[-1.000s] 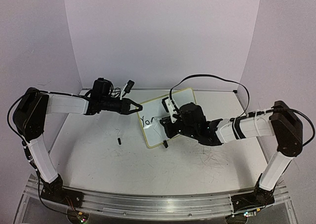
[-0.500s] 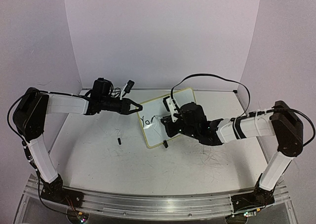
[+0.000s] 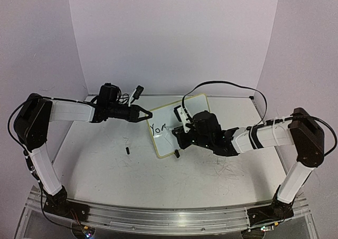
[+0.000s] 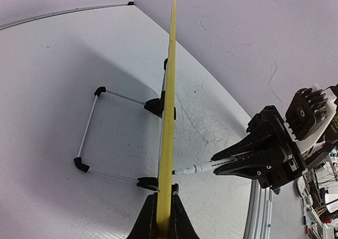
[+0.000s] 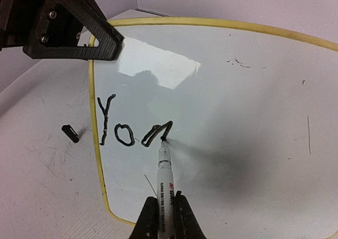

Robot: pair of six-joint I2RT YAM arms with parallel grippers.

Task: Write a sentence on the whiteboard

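On the table (image 3: 105, 181), beyond the arm bases, a small black cap (image 3: 127, 150) lies by itself to the left of the whiteboard (image 3: 166, 113). The right arm (image 3: 264, 136) reaches in from the right side; its jaws are clenched on a marker (image 5: 165, 178), which points away from the wrist with its tip touching the board face. The whiteboard stands near the middle of the table, tilted back on a wire stand (image 4: 90, 139) with black feet. The black lettering (image 5: 127, 133) sits beside the board's left rim and reads "Yo" plus a partly drawn third letter; the marker tip rests at the end of that last stroke. The left arm (image 3: 68, 111) extends from the left side, and its jaws are clamped on the yellow rim at the board's upper left edge.
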